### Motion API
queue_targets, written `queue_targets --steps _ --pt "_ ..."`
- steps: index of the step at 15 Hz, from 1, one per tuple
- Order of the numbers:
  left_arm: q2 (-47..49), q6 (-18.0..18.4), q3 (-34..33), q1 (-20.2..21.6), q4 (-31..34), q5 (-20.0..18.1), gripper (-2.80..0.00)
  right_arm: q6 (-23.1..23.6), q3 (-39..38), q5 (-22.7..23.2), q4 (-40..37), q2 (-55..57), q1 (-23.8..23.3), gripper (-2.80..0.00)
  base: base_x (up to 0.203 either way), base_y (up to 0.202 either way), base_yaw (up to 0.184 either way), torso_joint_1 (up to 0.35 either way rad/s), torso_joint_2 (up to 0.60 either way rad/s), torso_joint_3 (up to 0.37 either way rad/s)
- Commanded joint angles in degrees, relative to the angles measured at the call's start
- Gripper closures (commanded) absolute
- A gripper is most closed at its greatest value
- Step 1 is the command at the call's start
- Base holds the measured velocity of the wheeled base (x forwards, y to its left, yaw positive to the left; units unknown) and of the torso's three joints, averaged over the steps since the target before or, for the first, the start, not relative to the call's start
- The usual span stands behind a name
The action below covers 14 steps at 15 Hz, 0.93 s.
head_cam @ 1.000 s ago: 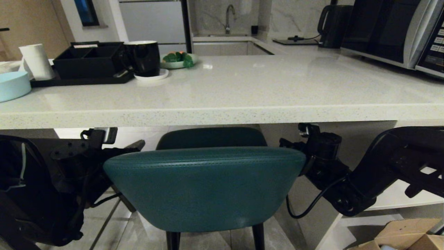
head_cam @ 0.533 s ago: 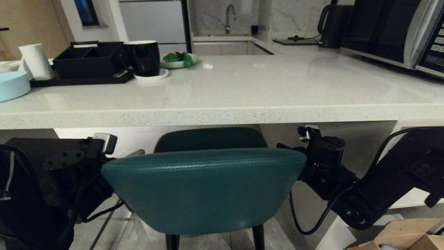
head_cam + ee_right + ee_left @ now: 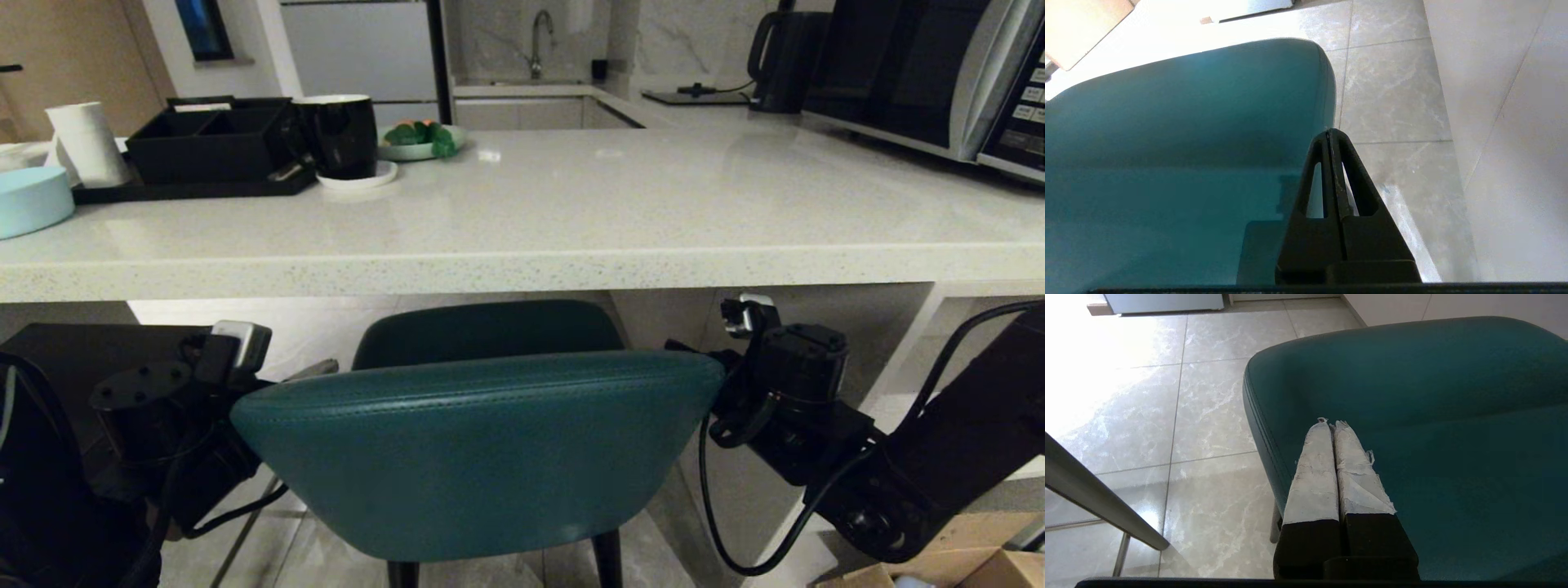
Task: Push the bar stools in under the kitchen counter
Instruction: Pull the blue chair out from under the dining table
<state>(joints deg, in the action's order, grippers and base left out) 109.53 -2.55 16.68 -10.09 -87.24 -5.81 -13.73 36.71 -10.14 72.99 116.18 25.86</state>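
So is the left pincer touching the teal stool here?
Cannot tell. In the left wrist view the shut left pincer lies over the teal stool, but neither contact nor a gap shows plainly.

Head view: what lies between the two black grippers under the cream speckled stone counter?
The teal leather stool's curved back fills the stretch between left gripper and right gripper, both shut.
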Motion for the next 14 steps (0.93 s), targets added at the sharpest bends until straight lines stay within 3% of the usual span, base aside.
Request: queue_targets --steps 1,8,12,14 --pt "-0.11 0.00 0.11 -0.19 -0.43 -0.07 0.00 -0.07 -0.68 -0.05 0.40 -1.37 0.48 0.00 -0.098 0.000 0.001 0.016 0.00 -0.002" --pt "0.26 0.00 0.57 -0.46 -0.43 -0.07 0.00 0.28 -0.56 -0.14 0.32 -1.92 2.09 0.00 -0.180 0.000 -0.002 0.000 0.00 0.002" --pt "1.78 0.09 2.17 -0.46 -0.43 0.03 0.00 0.33 1.06 -0.24 -1.56 -1.66 2.01 0.00 0.000 0.000 0.000 0.000 0.00 0.000" --pt "2.94 0.09 4.06 -0.53 -0.43 1.85 0.00 0.52 2.17 -1.12 -4.32 -1.76 2.36 0.00 0.000 0.000 0.000 0.000 0.00 0.000"
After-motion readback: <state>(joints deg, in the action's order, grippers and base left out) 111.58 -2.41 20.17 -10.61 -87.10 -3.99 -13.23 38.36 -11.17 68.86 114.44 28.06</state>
